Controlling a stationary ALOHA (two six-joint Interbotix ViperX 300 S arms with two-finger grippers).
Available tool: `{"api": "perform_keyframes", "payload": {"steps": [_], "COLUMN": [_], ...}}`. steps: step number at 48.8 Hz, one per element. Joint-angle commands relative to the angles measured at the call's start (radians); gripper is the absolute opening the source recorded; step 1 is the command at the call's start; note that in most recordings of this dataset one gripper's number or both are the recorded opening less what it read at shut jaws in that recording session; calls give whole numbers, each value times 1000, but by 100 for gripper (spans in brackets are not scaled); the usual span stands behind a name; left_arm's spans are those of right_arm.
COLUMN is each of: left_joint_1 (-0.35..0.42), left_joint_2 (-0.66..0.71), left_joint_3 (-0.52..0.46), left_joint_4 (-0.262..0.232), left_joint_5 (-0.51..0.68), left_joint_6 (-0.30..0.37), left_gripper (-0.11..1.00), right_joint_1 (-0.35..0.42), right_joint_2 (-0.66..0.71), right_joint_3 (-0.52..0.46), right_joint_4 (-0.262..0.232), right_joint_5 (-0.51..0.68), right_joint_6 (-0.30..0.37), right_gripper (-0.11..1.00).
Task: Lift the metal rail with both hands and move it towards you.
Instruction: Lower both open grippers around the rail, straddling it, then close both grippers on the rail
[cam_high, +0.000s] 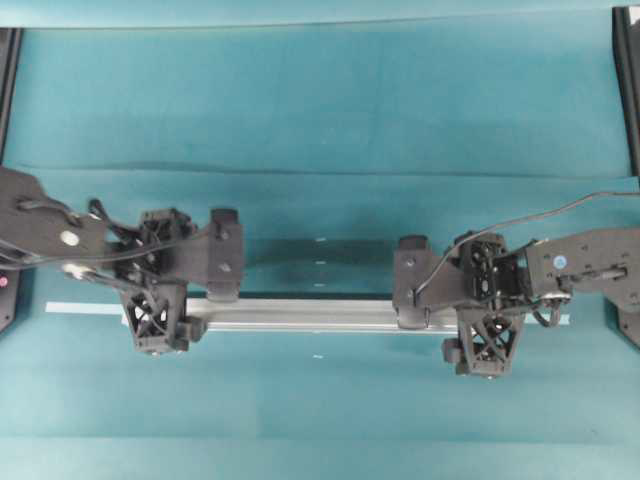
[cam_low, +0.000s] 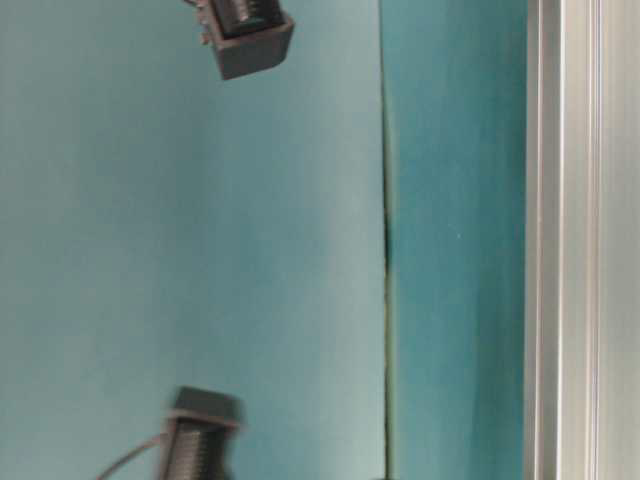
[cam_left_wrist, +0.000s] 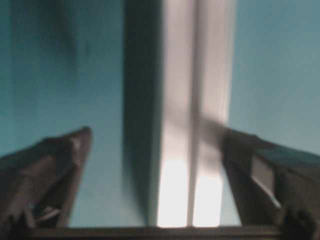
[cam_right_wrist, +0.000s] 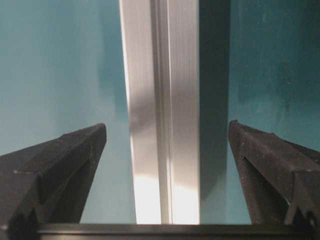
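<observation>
Metal rail lying flat across the lower middle of the overhead frame, on the teal table, over a thin pale tape strip poking out at the left; left gripper above the rail's left part, fingers spread wide, one on each side of the bar, not touching it in the blurred wrist view; right gripper above the right part, fingers likewise wide apart, straddling the rail with clear gaps on both sides; nothing gripped.
</observation>
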Motion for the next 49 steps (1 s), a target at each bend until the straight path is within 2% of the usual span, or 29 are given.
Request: {"api": "perform_keyframes", "payload": {"steps": [1, 7, 32, 49], "left_joint_1": [-15, -41, -40, -41], "left_joint_2": [-11, -11, 57, 83], "left_joint_3": [-8, -8, 15, 20], "left_joint_4": [2, 2, 2, 2], "left_joint_5": [-8, -6, -91, -95], "left_joint_6": [2, 0, 0, 0], "left_gripper": [99, 99, 99, 99], "right_joint_1": [2, 0, -5, -6], "right_joint_2": [8, 9, 57, 75], "right_joint_3": [-3, -3, -2, 3], "right_joint_4": [0, 0, 0, 0], "right_joint_5": [-9, -11, -66, -86], "right_joint_6": [2, 0, 2, 2], "right_gripper": [100, 100, 100, 100]}}
